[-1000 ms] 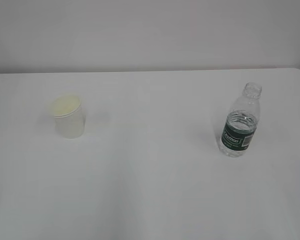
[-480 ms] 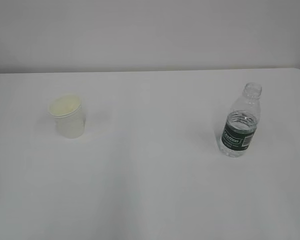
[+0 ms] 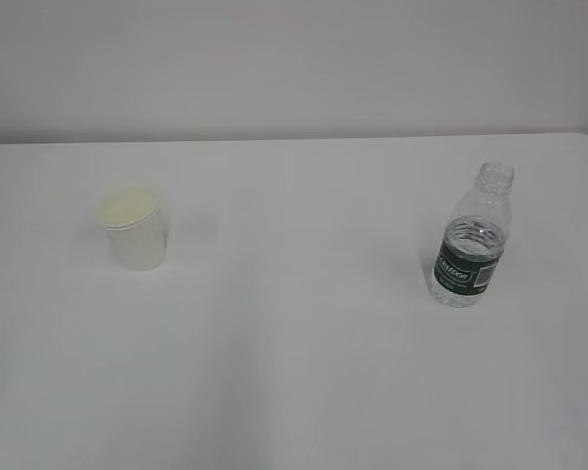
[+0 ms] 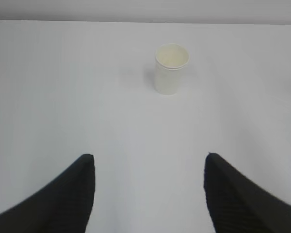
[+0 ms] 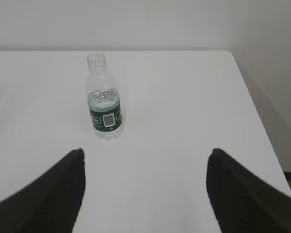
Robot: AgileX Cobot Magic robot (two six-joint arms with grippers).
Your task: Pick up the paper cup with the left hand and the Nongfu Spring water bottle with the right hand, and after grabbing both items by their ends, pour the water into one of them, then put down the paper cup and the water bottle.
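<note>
Exterior view, desk (image 3: 294,372): white, with a pale wall behind it.
Exterior view, cup (image 3: 134,228): white paper, upright on the left part of the desk, open mouth up, cream inside.
Exterior view, bottle (image 3: 472,238): clear ribbed plastic, upright on the right part of the desk, well apart from the cup, no cap, dark green label low on its body.
Exterior view, water (image 3: 473,235): clear, surface just above the label.
Exterior view, arms: neither shows.
Left wrist view, left claw (image 4: 149,191): two black fingers spread wide, nothing between them, above bare desk.
Left wrist view, cup: upright ahead of the claw, well apart from it, a little right of centre.
Right wrist view, right claw (image 5: 145,191): black fingers spread wide, holding nothing.
Right wrist view, bottle: upright ahead, left of the gap's middle, apart from both fingers, barcode facing the camera.
Right wrist view, desk edge: runs down the right side.
</note>
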